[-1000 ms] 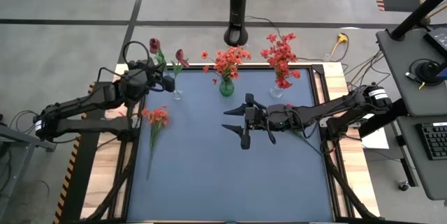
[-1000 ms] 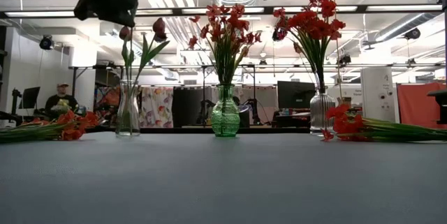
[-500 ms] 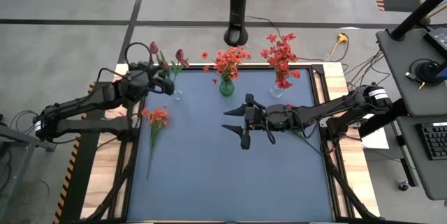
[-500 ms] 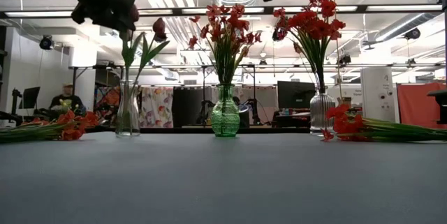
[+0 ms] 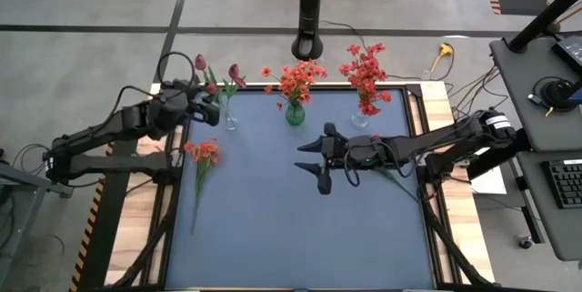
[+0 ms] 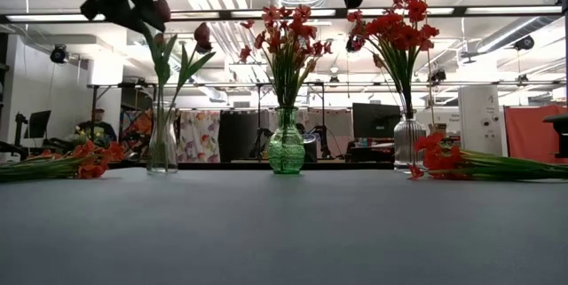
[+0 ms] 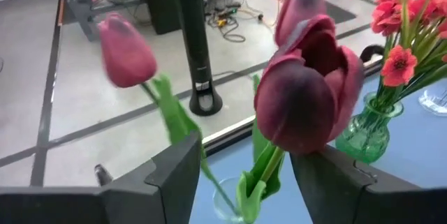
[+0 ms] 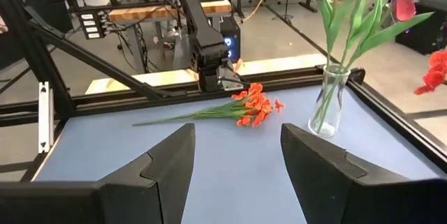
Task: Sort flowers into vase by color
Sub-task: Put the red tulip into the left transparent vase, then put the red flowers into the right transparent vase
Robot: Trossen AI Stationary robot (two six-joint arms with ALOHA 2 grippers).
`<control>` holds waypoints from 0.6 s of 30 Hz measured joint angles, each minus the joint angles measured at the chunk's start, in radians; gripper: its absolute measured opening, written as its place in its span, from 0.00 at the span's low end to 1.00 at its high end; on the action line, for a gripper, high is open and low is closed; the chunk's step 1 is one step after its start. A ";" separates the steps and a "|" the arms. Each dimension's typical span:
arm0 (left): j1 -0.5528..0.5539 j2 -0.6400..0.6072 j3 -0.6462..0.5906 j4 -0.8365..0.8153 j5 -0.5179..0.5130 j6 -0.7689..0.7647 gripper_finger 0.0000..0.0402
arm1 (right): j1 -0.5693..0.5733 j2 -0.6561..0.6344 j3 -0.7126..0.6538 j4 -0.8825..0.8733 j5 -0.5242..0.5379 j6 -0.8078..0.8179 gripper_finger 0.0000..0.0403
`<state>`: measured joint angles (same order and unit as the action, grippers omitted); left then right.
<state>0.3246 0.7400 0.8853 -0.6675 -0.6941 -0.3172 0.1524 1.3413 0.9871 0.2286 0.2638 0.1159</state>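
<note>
A clear vase (image 5: 230, 121) at the table's far left holds three dark maroon tulips (image 5: 200, 60) on green stems. My left gripper (image 5: 211, 110) is open just left of that vase, up at bloom height. In the left wrist view its fingers stand on either side of one tulip's stem (image 7: 269, 172), and I see no touch. A green vase (image 5: 295, 113) holds orange-red flowers. A clear vase (image 5: 361, 119) holds red flowers. An orange-red bunch (image 5: 204, 154) lies flat at the left. My right gripper (image 5: 316, 163) is open and empty above the table's middle.
A red bunch (image 6: 444, 159) lies flat on the table's right side, its stems (image 5: 396, 181) under my right arm. A black pole (image 5: 309, 10) stands beyond the far edge. The blue mat's near half (image 5: 300, 237) is bare. A person (image 6: 96, 130) sits in the room behind.
My left gripper has opened beside the tulip vase. The tulip beside it now stands higher and more upright. My right gripper has shifted slightly toward the table's right edge.
</note>
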 joint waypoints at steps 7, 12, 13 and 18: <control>-0.001 0.002 0.038 -0.104 0.037 -0.025 0.52 | 0.000 -0.027 0.000 -0.033 0.000 0.017 0.51; -0.001 0.027 0.033 -0.107 0.089 -0.024 0.62 | 0.000 -0.022 0.000 -0.034 0.000 0.017 0.51; -0.001 0.032 0.035 -0.113 0.103 -0.017 0.65 | 0.000 -0.021 0.000 -0.034 0.000 0.017 0.51; -0.001 0.046 0.096 -0.182 0.187 -0.010 0.76 | 0.000 -0.030 0.000 -0.051 0.000 0.031 0.51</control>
<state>0.3231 0.7862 0.9816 -0.8491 -0.5068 -0.3275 0.1528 1.3116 0.9871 0.1774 0.2634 0.1469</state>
